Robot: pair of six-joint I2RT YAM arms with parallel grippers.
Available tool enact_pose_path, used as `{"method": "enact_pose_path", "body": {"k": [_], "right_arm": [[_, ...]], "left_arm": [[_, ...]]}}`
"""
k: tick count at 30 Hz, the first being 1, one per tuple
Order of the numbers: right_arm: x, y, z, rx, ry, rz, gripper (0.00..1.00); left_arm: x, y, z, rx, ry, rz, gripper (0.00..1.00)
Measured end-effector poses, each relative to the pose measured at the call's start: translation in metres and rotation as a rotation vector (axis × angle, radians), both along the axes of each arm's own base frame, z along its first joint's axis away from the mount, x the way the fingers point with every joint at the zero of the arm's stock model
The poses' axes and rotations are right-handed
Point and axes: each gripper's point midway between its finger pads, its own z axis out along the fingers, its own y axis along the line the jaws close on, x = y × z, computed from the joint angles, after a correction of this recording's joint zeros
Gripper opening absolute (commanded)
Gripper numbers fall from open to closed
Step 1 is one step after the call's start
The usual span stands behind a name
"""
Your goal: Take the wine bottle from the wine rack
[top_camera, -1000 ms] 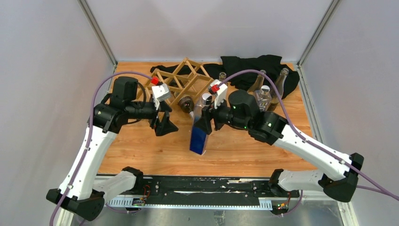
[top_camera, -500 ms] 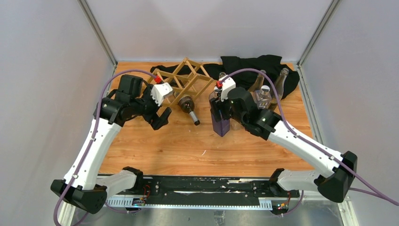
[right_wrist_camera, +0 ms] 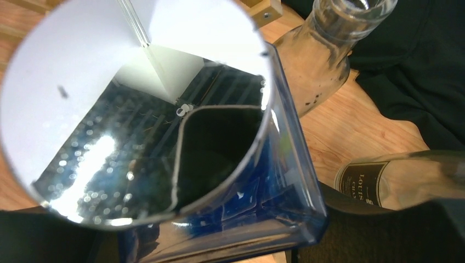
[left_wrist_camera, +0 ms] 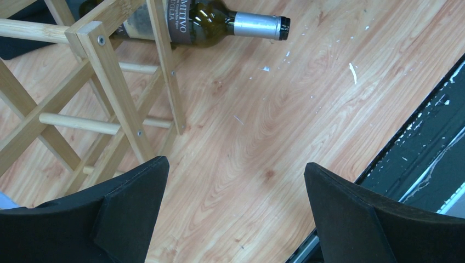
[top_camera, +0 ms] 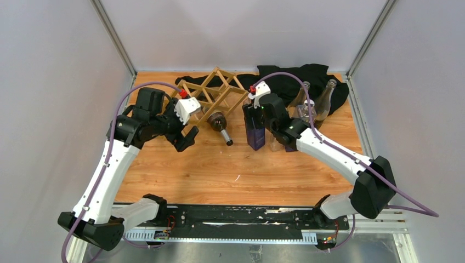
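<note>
Nearest, the left gripper (top_camera: 186, 137) hangs over the pale, grained wooden tabletop (top_camera: 219, 164). Its black jaws are spread wide with nothing between them, just on the near side of the wine rack (top_camera: 214, 93).

The rack is a light tan lattice of square-cut sticks and round dowels, screwed at the joints into diamond cells. The wine bottle (left_wrist_camera: 219, 22) lies on its side in one of the lower cells. It is smooth dark green glass with a printed label, a silver foil capsule and a black mouth, and its neck pokes out towards the near edge.

To the right, the right gripper (top_camera: 255, 116) is clamped on the top of a blue square bottle (top_camera: 255, 131) of glossy, flat-sided glass. That bottle is upright, just beside the rack's right end.

Beyond it stand clear glass bottles (top_camera: 315, 104), round-shouldered and slender-necked. A crumpled black cloth (top_camera: 290, 76) lies along the far edge.
</note>
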Motion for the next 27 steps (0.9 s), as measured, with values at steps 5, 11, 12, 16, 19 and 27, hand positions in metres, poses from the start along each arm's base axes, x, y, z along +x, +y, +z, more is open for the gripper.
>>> {"method": "enact_pose_path", "body": {"k": [5,11,12,16,19,27], "right_arm": [[0.007,0.001,-0.001,0.026,-0.038,-0.016,0.51],[0.011,0.0,0.0,0.043,-0.065,-0.038,0.77],[0.012,0.0,0.0,0.045,-0.065,-0.042,0.83],[0.016,-0.005,0.01,0.055,-0.095,-0.075,0.92],[0.019,-0.005,0.026,0.08,-0.123,-0.081,0.93],[0.018,-0.002,0.081,0.169,-0.206,-0.066,0.94]], "left_arm": [[0.0,0.0,0.0,0.007,-0.006,-0.01,1.0],[0.0,0.0,0.0,0.015,-0.018,-0.027,1.0],[0.0,0.0,0.001,0.015,-0.021,-0.029,1.0],[-0.002,0.002,0.003,0.017,-0.045,-0.039,1.0],[-0.004,0.002,0.005,0.015,-0.058,-0.041,1.0],[-0.002,0.002,0.007,0.012,-0.069,-0.04,1.0]]}}
